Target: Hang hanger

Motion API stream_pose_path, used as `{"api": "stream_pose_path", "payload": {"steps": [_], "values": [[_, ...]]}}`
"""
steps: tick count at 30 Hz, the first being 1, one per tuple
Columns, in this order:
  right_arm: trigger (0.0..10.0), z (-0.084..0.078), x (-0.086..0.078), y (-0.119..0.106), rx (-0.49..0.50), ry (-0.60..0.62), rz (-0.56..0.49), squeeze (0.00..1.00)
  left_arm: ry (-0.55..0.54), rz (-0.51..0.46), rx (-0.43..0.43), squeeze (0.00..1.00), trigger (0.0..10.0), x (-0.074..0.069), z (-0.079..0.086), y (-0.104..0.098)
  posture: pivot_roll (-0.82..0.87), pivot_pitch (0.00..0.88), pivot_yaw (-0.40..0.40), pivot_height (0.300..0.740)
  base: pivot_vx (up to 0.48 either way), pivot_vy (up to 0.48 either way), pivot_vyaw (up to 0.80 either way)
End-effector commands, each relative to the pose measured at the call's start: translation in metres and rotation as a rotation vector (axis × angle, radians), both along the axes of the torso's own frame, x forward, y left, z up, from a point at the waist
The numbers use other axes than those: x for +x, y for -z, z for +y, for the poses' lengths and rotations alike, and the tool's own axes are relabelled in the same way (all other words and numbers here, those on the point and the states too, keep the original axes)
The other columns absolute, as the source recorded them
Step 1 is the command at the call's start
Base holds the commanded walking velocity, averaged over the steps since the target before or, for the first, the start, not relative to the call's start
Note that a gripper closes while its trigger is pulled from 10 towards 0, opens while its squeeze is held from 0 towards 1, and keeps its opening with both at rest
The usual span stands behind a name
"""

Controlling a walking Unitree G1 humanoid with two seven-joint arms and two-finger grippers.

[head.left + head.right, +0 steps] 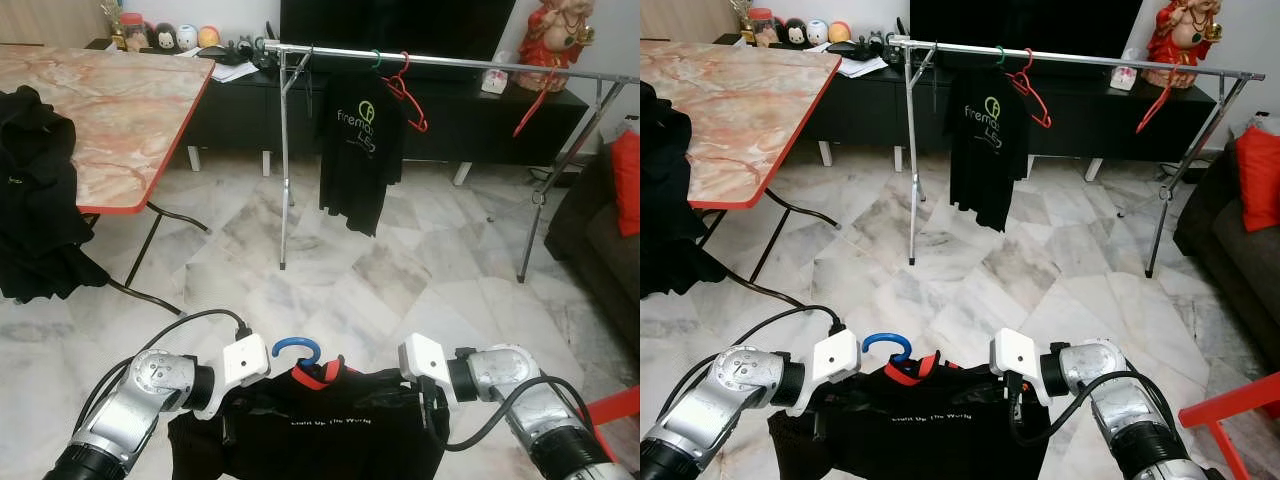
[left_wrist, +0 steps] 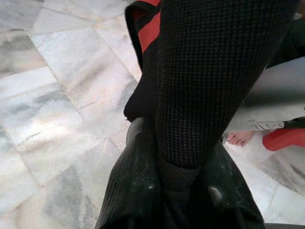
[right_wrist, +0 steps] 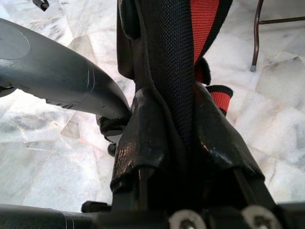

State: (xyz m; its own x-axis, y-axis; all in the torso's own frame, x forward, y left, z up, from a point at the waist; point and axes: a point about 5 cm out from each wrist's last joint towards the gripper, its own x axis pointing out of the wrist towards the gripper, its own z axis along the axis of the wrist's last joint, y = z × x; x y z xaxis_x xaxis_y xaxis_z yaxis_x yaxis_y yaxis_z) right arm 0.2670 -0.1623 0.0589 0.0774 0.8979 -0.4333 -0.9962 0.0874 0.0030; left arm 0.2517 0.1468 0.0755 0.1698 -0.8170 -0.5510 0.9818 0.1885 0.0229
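- Two grippers carry one load: a black shirt (image 1: pixel 330 430) on a blue hanger (image 1: pixel 296 347), held low and near, between the arms, with the hook standing up at the middle.
- Left gripper (image 2: pixel 181 191): its black fingers are pinched together on the shirt's left shoulder, knit cloth bunched between them.
- Right gripper (image 3: pixel 178 143): its fingers are likewise clamped on the right shoulder, beside the red-and-black collar trim.
- Clothes rail (image 1: pixel 450 62): it runs across the far side of the room, well apart from the load, in front of a dark cabinet (image 1: pixel 480 110).
- Already on the rail: a black printed tee (image 1: pixel 358 150) on a green hook, a bare red hanger (image 1: pixel 408 95) just right of it, and another red hanger (image 1: pixel 530 112) farther right.
- Marble table (image 1: pixel 100 110): far left, with dark clothing (image 1: pixel 35 210) draped over its near edge.
- Step in hand, as I judge it: bring the load across the marble floor (image 1: pixel 400 270) to the rail and hook it on.
- To do it well: keep both clamps level so the hook stays upright and facing the bar.
- Aim for the open stretch of bar between the two red hangers, clear of the hung tee.
- Raise the hook above the bar before moving in, then lower until it bears the weight.
- Let go only once the hook sits over the bar; releasing one side early would likely tip the hanger.
- Watch the rail's legs when closing in.
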Motion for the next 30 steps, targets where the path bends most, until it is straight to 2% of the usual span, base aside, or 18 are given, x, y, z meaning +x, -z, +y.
{"api": "stream_pose_path", "payload": {"steps": [1, 2, 7, 11, 15, 19, 21, 26, 30], "values": [[10.0, 0.006, 0.005, -0.006, 0.023, -0.01, -0.029, 0.79, 0.057, -0.034, -0.014, 0.0, 0.0, -0.001, -0.012, -0.005, 0.0, 0.0, -0.087, 0.74, 0.0, 0.0, 0.0], [10.0, 0.006, 0.004, -0.005, 0.025, -0.021, -0.022, 1.0, 0.058, -0.039, -0.01, 0.0, 0.0, -0.001, -0.012, -0.004, 0.0, 0.0, -0.088, 0.74, 0.0, 0.0, 0.0], [10.0, 0.006, 0.002, -0.005, 0.023, -0.035, -0.016, 1.0, 0.056, -0.048, 0.001, 0.0, 0.0, 0.0, -0.012, -0.004, 0.0, 0.0, -0.088, 0.74, 0.0, 0.0, 0.0], [10.0, 0.004, 0.0, -0.005, 0.007, -0.051, -0.019, 1.0, 0.064, -0.063, 0.037, 0.0, 0.0, 0.0, -0.011, 0.001, 0.0, 0.0, -0.09, 0.74, 0.0, 0.0, 0.0], [10.0, -0.002, -0.003, -0.006, -0.024, -0.079, -0.023, 1.0, 0.07, -0.107, 0.111, 0.0, 0.0, 0.003, -0.005, 0.005, -0.01, 0.0, -0.09, 0.74, 0.0, 0.0, 0.0], [10.0, -0.005, -0.003, -0.005, -0.044, -0.082, -0.022, 1.0, 0.061, -0.129, 0.135, 0.0, 0.0, 0.006, -0.003, 0.005, -0.01, 0.0, -0.092, 0.74, 0.0, 0.0, 0.0], [10.0, -0.011, -0.006, 0.0, -0.104, -0.088, -0.016, 1.0, 0.047, -0.165, 0.168, 0.0, 0.0, 0.01, 0.001, 0.006, -0.01, 0.0, -0.094, 0.74, 0.0, 0.0, 0.0], [10.0, -0.019, -0.009, 0.003, -0.163, -0.092, -0.021, 1.0, 0.046, -0.204, 0.2, 0.0, 0.0, 0.012, 0.007, 0.005, -0.01, 0.0, -0.096, 0.74, 0.0, 0.0, 0.0], [10.0, -0.025, -0.004, 0.002, -0.219, -0.064, -0.079, 1.0, 0.089, -0.245, 0.271, 0.0, 0.0, 0.013, 0.014, 0.005, -0.01, 0.0, -0.097, 0.74, 0.0, 0.0, 0.0]]}}
